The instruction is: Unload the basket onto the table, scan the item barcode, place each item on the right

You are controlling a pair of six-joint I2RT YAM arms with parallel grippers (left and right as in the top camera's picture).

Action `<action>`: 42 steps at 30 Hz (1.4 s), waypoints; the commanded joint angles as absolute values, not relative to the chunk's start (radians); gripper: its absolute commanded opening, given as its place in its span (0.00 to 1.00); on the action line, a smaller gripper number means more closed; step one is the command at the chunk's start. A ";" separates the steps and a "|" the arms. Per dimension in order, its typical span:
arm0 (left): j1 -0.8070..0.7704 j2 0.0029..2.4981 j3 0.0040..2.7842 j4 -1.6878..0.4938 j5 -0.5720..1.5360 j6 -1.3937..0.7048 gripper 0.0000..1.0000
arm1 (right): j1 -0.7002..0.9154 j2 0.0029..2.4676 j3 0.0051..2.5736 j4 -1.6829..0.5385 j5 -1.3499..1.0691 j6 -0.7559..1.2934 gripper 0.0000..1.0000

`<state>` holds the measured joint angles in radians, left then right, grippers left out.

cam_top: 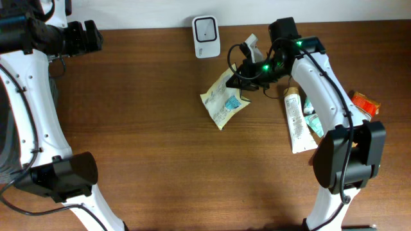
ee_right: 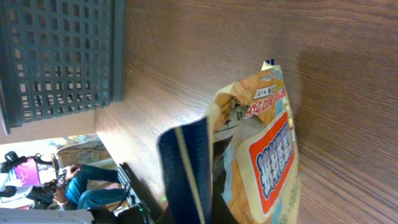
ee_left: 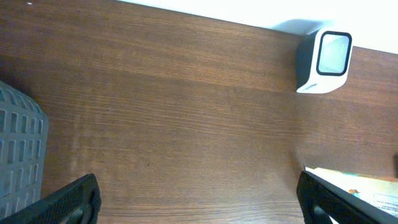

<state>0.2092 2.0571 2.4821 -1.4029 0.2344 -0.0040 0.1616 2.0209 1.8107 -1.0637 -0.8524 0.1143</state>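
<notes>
The item is a pale yellow snack packet with a red and blue label, hanging tilted just over the table centre. My right gripper is shut on the packet's upper right edge. In the right wrist view the packet fills the lower middle, a dark blue fold of it stands in front, and my right gripper is mostly hidden behind it. The white barcode scanner stands at the table's back edge, a little left of the packet. My left gripper is open over bare wood at the far left, with the scanner and a packet corner to its right.
A white tube, a teal item and an orange packet lie at the right, beside the right arm. A grey mesh basket sits at the left; it also shows as the basket in the right wrist view.
</notes>
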 commanded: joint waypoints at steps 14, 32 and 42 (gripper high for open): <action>0.212 2.064 2.484 -1.401 0.235 0.004 0.99 | 0.275 2.118 1.817 -1.186 -0.276 -0.308 0.89; 0.212 2.064 2.484 -1.401 0.235 0.004 0.99 | 0.321 2.332 1.665 -1.099 -0.288 -0.625 0.72; 0.212 2.064 2.484 -1.401 0.235 0.004 0.99 | 0.314 2.262 1.824 -1.154 -0.478 -0.515 0.04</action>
<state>0.2092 2.0571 2.4821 -1.4029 0.2344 -0.0040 0.3141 2.2780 1.7470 -1.1488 -0.3927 -0.5655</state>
